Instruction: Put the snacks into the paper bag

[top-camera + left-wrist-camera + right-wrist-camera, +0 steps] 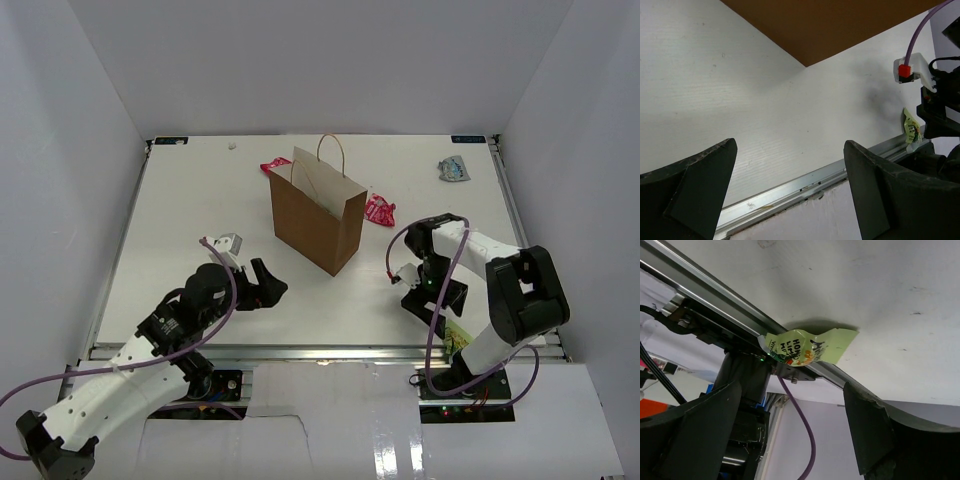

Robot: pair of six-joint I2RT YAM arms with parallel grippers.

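One tall brown kraft paper bag and four small foil snack packets on a white table.

The bag stands upright mid-table, mouth open. Two pink-red packets lie by it, one at its far left corner and one just beside its right side. One blue-silver packet lies near the far right corner, well apart. One yellow-green packet hangs over the metal rail at the near edge. The right gripper hovers above it, jaws wide, holding nothing. The left gripper, fully spread and empty, sits near the front-left of the bag with bare tabletop between. White walls close three sides.
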